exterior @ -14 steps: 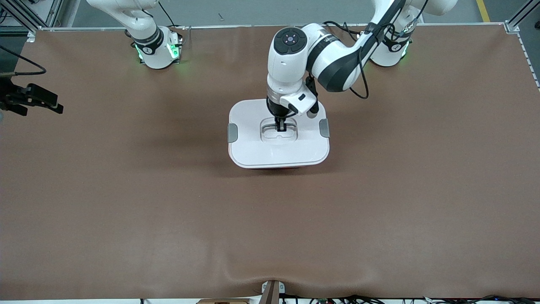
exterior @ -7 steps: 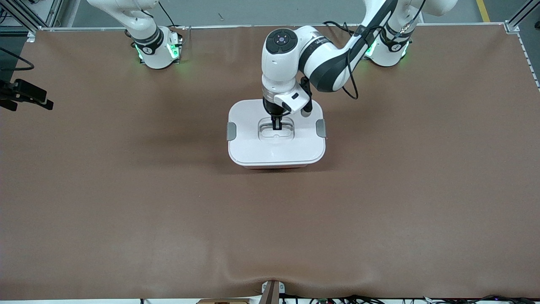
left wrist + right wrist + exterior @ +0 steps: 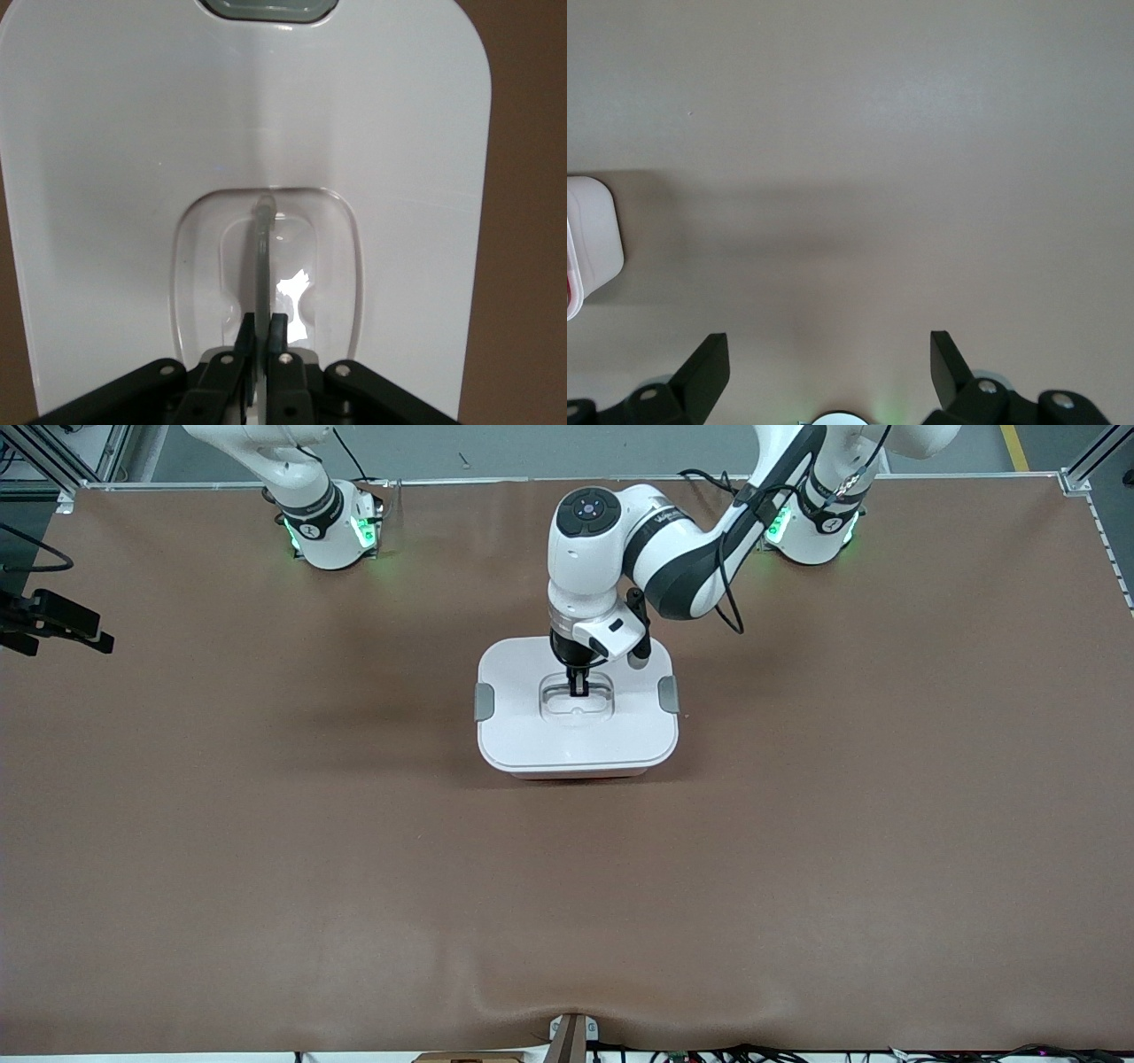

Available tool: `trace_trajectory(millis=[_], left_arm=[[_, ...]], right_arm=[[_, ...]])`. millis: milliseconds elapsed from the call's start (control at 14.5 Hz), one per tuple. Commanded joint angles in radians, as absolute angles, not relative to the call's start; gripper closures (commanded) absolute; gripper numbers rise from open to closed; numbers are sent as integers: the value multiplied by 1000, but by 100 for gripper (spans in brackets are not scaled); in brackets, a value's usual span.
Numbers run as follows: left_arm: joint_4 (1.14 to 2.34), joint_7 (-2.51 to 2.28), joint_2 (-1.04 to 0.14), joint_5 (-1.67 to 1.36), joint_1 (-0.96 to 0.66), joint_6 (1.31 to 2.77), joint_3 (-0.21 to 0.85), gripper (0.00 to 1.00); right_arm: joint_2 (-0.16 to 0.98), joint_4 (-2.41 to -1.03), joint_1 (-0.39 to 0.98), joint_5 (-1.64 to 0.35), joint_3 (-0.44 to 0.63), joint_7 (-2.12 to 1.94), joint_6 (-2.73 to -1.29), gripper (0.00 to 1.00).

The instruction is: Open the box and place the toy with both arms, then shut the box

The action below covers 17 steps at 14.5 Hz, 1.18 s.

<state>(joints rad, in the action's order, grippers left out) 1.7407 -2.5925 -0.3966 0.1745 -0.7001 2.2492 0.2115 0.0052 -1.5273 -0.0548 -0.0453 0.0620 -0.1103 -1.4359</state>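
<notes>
The box (image 3: pixel 576 776) stands mid-table with its white lid (image 3: pixel 532 735) on it; only a thin pink strip of the tub shows under the lid's near edge. My left gripper (image 3: pixel 578 688) reaches down into the lid's recess and is shut on the upright clear handle (image 3: pixel 262 257), the fingertips (image 3: pixel 280 323) pressed to its two sides. Grey clips (image 3: pixel 484 701) (image 3: pixel 669 693) sit on the lid's two ends. My right gripper (image 3: pixel 62 629) is open and empty, up in the air over the right arm's end of the table. The toy is hidden.
The brown table mat (image 3: pixel 266 850) is bare around the box. The right wrist view shows a corner of the box (image 3: pixel 589 239) and bare mat (image 3: pixel 877 133). The arm bases (image 3: pixel 332 531) (image 3: pixel 815 531) stand along the edge farthest from the front camera.
My left gripper has come down with the lid, which shifted slightly toward the arm bases and now sits lower on the tub. My right gripper drew a little toward the table's end.
</notes>
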Motion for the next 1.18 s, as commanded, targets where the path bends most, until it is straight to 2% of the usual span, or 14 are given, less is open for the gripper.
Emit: trace_trajectory(millis=[0, 1106], left_arm=[[1759, -2622, -385, 204, -712, 2270, 210, 100], [1767, -2661, -406, 238, -715, 2321, 210, 100]], right_arm=[[-6, -1523, -72, -57, 48, -104, -1420, 0], [3, -1520, -14, -69, 40, -114, -1434, 0]])
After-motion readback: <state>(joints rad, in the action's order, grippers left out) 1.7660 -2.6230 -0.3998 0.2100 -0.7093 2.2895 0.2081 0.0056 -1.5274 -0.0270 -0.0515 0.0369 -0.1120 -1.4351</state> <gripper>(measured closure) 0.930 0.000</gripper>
